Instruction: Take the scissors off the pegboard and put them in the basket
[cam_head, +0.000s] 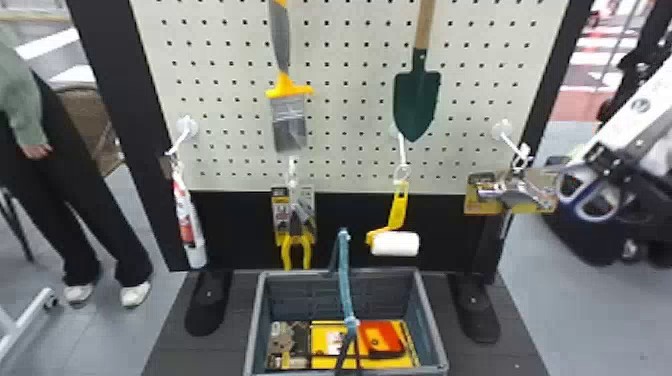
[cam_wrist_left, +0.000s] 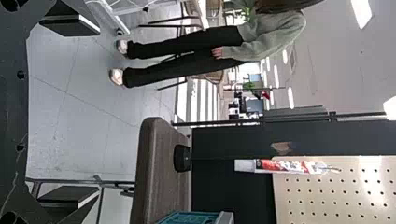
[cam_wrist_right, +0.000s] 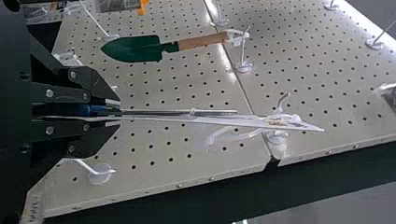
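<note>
At the head view's right edge is my right gripper, by the blue-rimmed handles of the scissors. In the right wrist view, the right gripper is shut on the scissors at the handle end, their blades lying along a pale card. The card's far end is beside a hook; whether it still hangs there I cannot tell. The grey basket stands below the pegboard. The left gripper is wide open away from the board, nothing between its fingers.
A brush, trowel, pliers, paint roller, white-red tube and carded tool hang at the board. Packages lie inside the basket, whose blue handle stands up. White hooks jut out.
</note>
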